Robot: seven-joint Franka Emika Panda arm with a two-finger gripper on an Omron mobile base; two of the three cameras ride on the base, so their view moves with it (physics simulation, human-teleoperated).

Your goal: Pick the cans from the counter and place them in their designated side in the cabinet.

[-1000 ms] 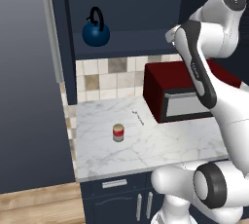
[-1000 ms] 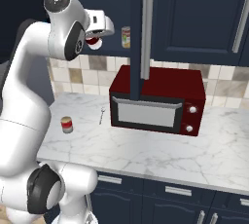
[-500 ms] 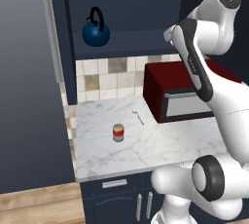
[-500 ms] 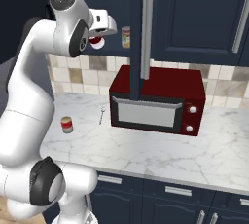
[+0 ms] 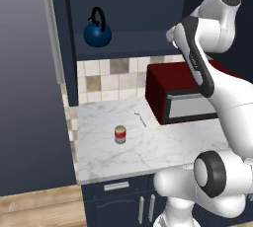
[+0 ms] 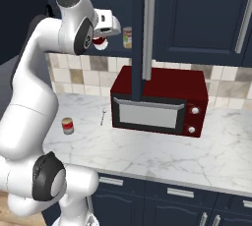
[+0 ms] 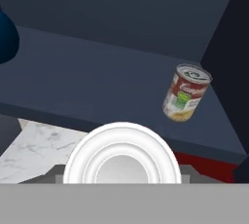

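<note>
On the cabinet (image 7: 97,86) shelf, a Campbell's-style can (image 7: 186,93).

Beige and brown tiled backsplash (image 5: 116,79), wooden floor (image 5: 39,208), tall grey panel (image 5: 27,83) at left.

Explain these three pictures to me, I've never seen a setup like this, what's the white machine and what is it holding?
The white machine is a robot arm on a base that can drive, in a computer-rendered kitchen. Two pictures come from cameras on the base, behind the arm to its left and right. The third looks along its hand. The gripper is raised to the open cabinet and appears to hold a red-and-white can, whose round top shows in the hand view. On the shelf stand a blue kettle and a greenish-labelled can. On the marble counter are another can, a small utensil and a dark red microwave.
</note>
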